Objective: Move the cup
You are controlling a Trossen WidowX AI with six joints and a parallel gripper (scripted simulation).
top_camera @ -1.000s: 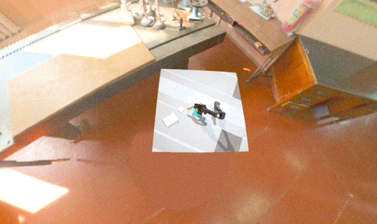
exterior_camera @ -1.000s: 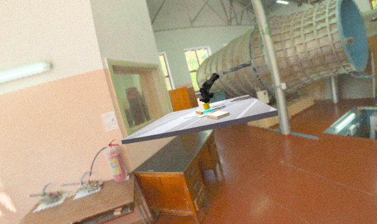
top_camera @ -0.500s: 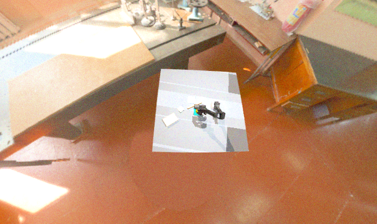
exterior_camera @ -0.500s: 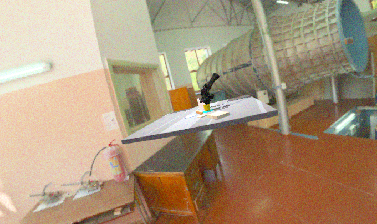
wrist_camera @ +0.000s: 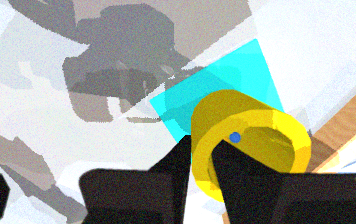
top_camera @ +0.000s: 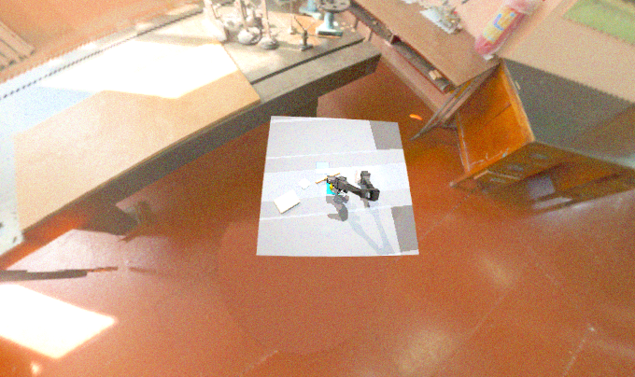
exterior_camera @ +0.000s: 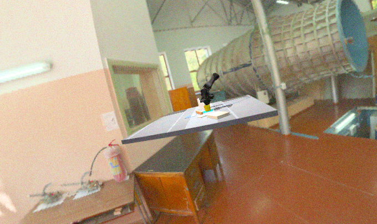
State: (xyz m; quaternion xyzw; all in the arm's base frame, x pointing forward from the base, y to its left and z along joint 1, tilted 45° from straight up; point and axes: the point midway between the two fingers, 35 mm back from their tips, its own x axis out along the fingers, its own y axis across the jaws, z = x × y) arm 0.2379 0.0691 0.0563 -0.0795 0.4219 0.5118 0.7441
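Note:
The yellow cup point(top_camera: 331, 186) point(exterior_camera: 207, 107) point(wrist_camera: 225, 102) stands upright on the cyan pad point(top_camera: 329, 191) point(wrist_camera: 260, 75). In the wrist view one blue marble point(wrist_camera: 235, 137) shows inside it; the rest of the inside is partly hidden by a finger. My gripper point(exterior_camera: 206, 103) point(wrist_camera: 200, 140) is slightly open around the cup's near wall, one finger outside and one inside the rim. The light blue pad point(top_camera: 322, 167) lies beyond the wooden bar in the top view, with nothing on it.
A wooden bar point(top_camera: 321, 181) point(exterior_camera: 199, 112) point(wrist_camera: 332, 131) lies between the pads, close to the cup. A flat cream block point(top_camera: 287, 202) point(exterior_camera: 218, 115) and a small white piece point(top_camera: 304, 183) lie farther out. A pale upright object point(exterior_camera: 200, 103) stands near the arm.

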